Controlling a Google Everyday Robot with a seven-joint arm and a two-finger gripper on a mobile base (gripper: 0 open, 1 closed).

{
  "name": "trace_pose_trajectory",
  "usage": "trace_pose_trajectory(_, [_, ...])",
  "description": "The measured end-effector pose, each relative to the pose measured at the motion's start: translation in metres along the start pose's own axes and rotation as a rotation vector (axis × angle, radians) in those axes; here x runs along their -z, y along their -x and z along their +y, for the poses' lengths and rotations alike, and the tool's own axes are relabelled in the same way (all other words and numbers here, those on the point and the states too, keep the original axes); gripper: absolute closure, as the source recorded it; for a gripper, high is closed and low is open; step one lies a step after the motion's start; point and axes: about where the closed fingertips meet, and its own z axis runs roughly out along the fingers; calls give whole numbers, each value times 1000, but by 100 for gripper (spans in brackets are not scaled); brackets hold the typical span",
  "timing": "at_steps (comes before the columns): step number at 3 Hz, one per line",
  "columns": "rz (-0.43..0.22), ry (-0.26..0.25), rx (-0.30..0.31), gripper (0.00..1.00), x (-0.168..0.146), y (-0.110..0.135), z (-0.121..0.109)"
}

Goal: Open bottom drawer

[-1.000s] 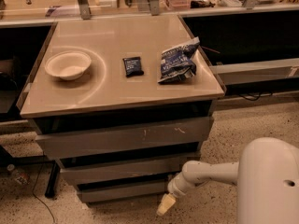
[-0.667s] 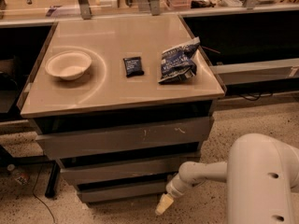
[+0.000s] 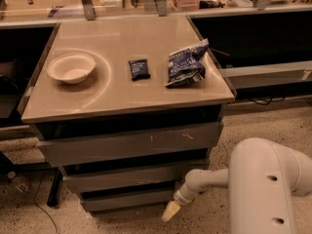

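The bottom drawer [image 3: 129, 199] is the slimmest of three grey drawer fronts under the beige counter, close to the floor. It stands out only a little from the cabinet. My gripper [image 3: 170, 212] hangs at the end of the white arm, low at the drawer's right end, just in front of and below its front panel. Its pale tip points down and left toward the floor. I cannot tell whether it touches the drawer.
On the counter [image 3: 122, 94] sit a white bowl [image 3: 71, 68], a small dark packet [image 3: 139, 68] and a blue chip bag [image 3: 185, 63]. The scratched top drawer [image 3: 131, 143] and middle drawer [image 3: 126, 177] are above. A dark stand leg [image 3: 52, 199] is at lower left on the speckled floor.
The white arm's elbow has swung further into view on the right. The gripper has stayed low by the bottom drawer's right end. The drawers have not visibly moved.
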Motion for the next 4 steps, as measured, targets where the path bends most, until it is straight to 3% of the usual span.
trace_pose_trajectory(4, [-15, -43, 2, 0, -25, 1, -32])
